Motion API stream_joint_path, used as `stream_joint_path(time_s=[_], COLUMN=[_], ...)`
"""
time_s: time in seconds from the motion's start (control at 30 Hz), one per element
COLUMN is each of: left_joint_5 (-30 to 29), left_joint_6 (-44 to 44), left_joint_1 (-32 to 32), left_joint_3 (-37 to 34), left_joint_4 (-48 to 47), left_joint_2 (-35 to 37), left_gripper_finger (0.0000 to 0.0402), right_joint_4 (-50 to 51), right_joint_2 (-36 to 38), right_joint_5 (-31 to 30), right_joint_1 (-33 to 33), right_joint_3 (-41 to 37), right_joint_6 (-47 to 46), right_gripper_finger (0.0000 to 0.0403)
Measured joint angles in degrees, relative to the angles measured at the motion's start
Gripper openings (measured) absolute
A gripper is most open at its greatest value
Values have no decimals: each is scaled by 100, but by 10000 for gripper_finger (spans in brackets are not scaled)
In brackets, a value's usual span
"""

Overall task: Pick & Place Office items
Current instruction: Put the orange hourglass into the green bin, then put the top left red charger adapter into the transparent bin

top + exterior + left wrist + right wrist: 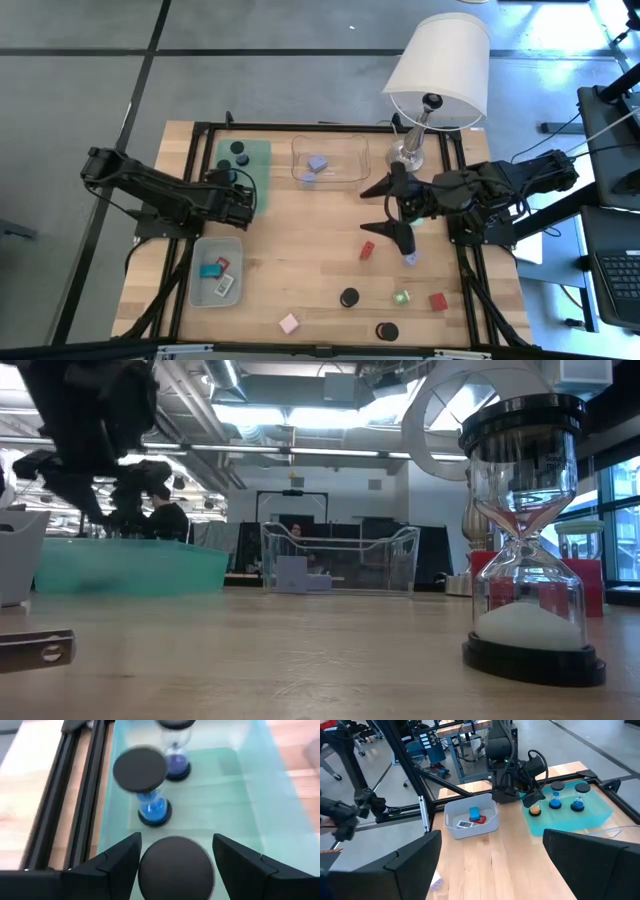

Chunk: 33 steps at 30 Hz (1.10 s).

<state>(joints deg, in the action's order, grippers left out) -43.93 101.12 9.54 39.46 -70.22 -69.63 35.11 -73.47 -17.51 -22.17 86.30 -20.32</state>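
Note:
A teal tray (258, 165) at the far left holds small hourglasses with black round caps: one with blue sand (152, 795), one with purple sand (176, 757), and one with orange sand (535, 809), whose cap (175, 867) lies between the open fingers of my left gripper (175, 842). The hourglasses stand upright on the tray's floor. My left gripper (243, 196) slants down over the tray's near end. My right gripper (380, 208) hangs open above the table's middle right, holding nothing. Loose office items lie on the near right: a red block (367, 250), a black cap (349, 297), a pink block (289, 322). My left gripper has one finger (122, 857) on either side of the orange hourglass's top cap (150, 870), coming slanting from above. The hourglass stands on the tray floor. The gaps are so narrow that I cannot tell whether the fingers touch the cap.
A clear tray (352, 172) with lilac blocks is at the far middle. A grey tray (197, 285) with teal, red and labelled pieces is at the near left. The white-shaded lamp (438, 65) stands at the far right. An hourglass with white sand (525, 560) stands near the front edge.

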Motion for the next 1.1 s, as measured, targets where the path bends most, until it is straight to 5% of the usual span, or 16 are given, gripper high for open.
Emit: stream_joint_path(time_s=[0.23, 0.5, 0.73, 0.9, 1.1], left_joint_5=[-128, -724, -804, -828, -829], left_joint_6=[-1239, -2243, -2909, -2948, -2946], left_joint_1=[0, 24, 26, 26, 78], left_joint_3=[1111, 2197, 2756, 2763, 2765], left_joint_4=[-928, -844, -663, -432, -52], left_joint_2=[0, 0, 4, 2, -2], left_gripper_finger=[224, 216, 214, 212, 211], right_joint_4=[0, -312, 985, 2099, 2288], right_joint_2=[-26, -254, -326, -434, -880], right_joint_5=[-3, 5, 675, 1478, 1694], right_joint_1=[0, 103, 397, 461, 467], right_joint_3=[0, 2, 2, 4, 2], right_joint_6=[0, 466, 175, 1353, 3013], right_gripper_finger=[351, 351, 351, 351, 351])
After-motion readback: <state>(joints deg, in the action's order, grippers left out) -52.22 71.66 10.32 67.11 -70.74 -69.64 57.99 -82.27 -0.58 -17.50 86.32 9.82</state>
